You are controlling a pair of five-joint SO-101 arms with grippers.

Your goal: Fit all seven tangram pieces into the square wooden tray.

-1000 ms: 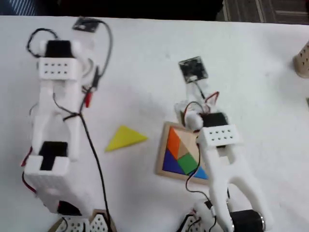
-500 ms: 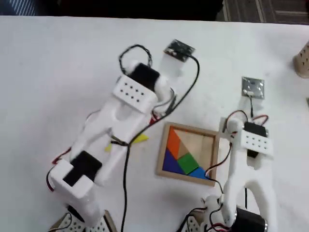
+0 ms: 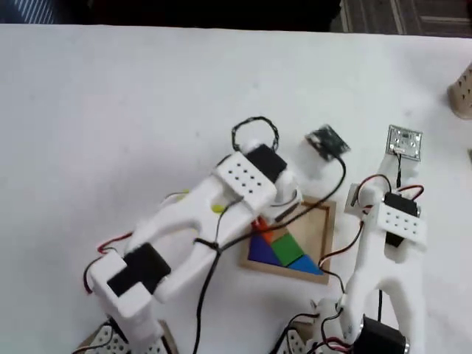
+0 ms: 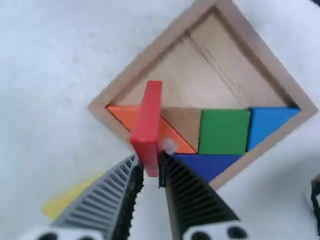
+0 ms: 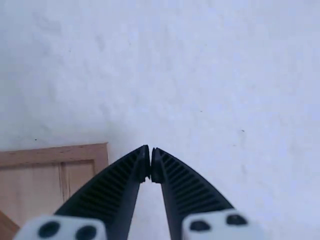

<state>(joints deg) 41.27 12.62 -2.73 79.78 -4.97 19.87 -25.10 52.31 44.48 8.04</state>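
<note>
Viewing from high, you see the tray point(image 3: 258, 264) partly under the left arm point(image 3: 192, 221). Left wrist: the left gripper point(image 4: 149, 170) pinches the red piece point(image 4: 148, 120), light, stiff, probably slick, by its flat faces over the tray. Right wrist: the right gripper point(image 5: 150, 165) sits closed, empty, over the bench point(image 5: 200, 75).

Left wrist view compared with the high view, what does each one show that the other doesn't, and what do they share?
Left wrist view: the left gripper pinching a red piece on edge over the tray. High view: the whole left arm and the right arm beside the tray, on the table. Shared: the tray with orange, green and blue pieces, plus the yellow piece.
</note>
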